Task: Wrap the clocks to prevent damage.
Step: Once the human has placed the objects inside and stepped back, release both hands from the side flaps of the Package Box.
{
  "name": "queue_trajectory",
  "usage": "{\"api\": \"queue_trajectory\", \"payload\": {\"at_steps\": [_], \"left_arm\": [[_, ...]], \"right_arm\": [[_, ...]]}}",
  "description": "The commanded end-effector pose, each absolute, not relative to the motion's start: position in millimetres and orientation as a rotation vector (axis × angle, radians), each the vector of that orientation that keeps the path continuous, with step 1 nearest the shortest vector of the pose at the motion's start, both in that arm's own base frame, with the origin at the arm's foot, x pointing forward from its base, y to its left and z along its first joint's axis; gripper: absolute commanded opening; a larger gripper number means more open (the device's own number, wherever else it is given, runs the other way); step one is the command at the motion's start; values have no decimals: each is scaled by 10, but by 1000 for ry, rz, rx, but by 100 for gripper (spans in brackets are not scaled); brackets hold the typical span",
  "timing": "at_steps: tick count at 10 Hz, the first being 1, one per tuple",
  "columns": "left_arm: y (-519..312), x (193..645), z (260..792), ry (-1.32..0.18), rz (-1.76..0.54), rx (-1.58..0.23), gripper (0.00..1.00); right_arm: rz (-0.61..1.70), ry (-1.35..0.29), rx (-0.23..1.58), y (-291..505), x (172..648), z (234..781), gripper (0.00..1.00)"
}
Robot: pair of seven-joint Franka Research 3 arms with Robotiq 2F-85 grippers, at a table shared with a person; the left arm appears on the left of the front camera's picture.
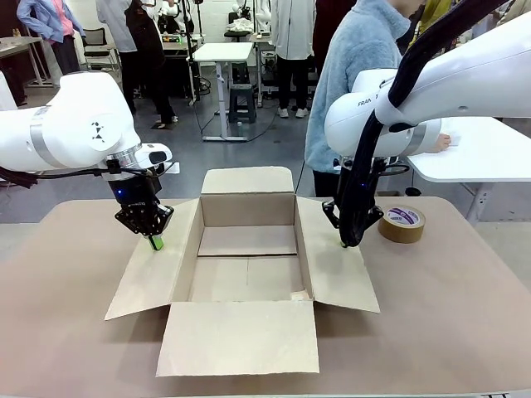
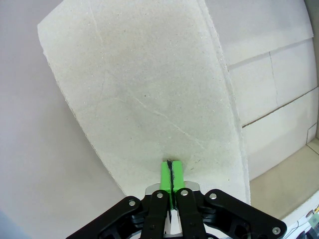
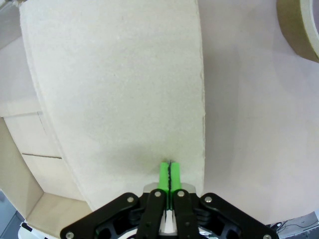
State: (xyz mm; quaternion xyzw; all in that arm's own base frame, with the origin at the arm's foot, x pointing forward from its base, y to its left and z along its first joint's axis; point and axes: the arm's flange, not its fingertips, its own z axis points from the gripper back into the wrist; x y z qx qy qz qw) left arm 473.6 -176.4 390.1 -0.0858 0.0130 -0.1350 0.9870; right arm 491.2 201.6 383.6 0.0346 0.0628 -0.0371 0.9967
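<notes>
An open cardboard box (image 1: 249,210) sits in the middle of the desk (image 1: 448,323) with all four flaps folded outward. The far flap (image 1: 247,180) lies toward the desk's far edge and the near flap (image 1: 239,337) toward its near edge. The box floor shows bare brown card.

The left claw (image 1: 156,243) is clenched on nothing, its green pads pressed flat together. The tip is down on the left flap (image 1: 153,274), close to that flap's outer edge. In the left wrist view the pads meet the pale card just inside its border, with the desk surface beyond.

The right claw (image 1: 347,243) is likewise clenched with nothing between its pads. Its tip is on the right flap (image 1: 336,269), near the end toward the desk's far edge.

A roll of brown tape (image 1: 402,224) lies flat on the desk just beside the right flap, toward the far right corner. A person (image 1: 357,83) in a light blue fleece stands at the far edge.
</notes>
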Motion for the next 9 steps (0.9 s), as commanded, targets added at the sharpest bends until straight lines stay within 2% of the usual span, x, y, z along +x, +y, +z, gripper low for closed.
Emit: {"api": "queue_trajectory", "payload": {"at_steps": [1,9], "left_arm": [[-1756,4724,3886,28,-272,-169,0],[-1756,4724,3886,28,-272,-169,0]], "right_arm": [[-80,126,69,2027,4906,3848,0],[-80,126,69,2027,4906,3848,0]]}}
